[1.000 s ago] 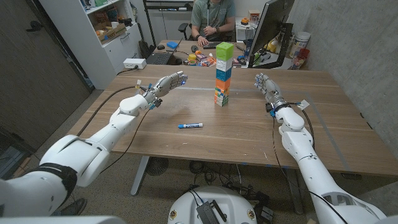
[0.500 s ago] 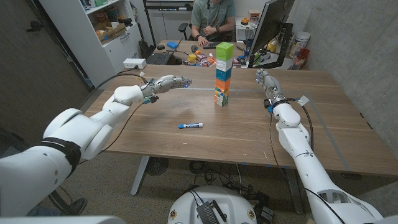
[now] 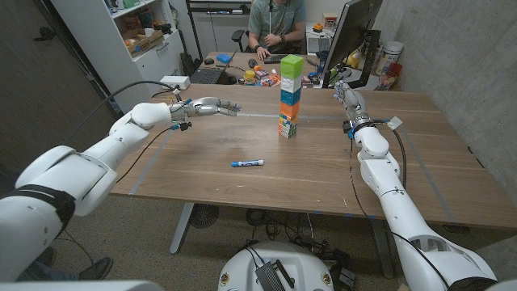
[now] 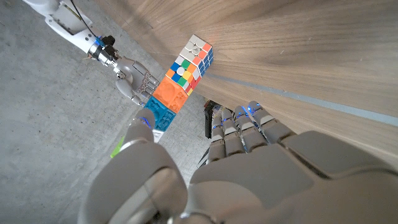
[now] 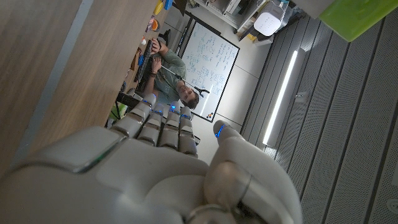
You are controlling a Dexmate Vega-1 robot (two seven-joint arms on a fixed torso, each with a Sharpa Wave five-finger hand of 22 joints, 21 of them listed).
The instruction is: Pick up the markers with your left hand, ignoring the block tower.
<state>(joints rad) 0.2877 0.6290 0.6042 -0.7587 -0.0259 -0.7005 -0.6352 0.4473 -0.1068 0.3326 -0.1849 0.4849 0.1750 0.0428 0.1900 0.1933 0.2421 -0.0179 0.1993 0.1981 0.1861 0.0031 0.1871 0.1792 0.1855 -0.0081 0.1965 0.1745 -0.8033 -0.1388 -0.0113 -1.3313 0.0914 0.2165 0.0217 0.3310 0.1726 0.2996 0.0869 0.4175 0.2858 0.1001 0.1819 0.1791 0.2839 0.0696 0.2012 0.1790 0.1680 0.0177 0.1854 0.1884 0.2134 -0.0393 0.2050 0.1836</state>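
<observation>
A blue and white marker (image 3: pixel 247 163) lies alone on the wooden table (image 3: pixel 323 174), near its middle front. My left hand (image 3: pixel 212 106) hovers over the far left of the table, fingers stretched out toward the block tower and holding nothing; it is well behind and left of the marker. My left hand's fingers (image 4: pixel 245 127) point toward the tower. My right hand (image 3: pixel 346 94) is raised at the far right, fingers extended and empty. Its palm (image 5: pixel 155 168) fills the lower right wrist view.
A tall stack of coloured blocks (image 3: pixel 290 95) stands at the table's far middle, between my two hands; the block tower (image 4: pixel 180 84) and my right hand (image 4: pixel 130 78) show past my left fingers. A person (image 3: pixel 275 24) sits at a cluttered desk behind. A monitor (image 3: pixel 355 36) stands far right.
My left arm has swung outward to the left and back, its hand turning flatter and level. My right hand has risen a little. The marker and tower have stayed put.
</observation>
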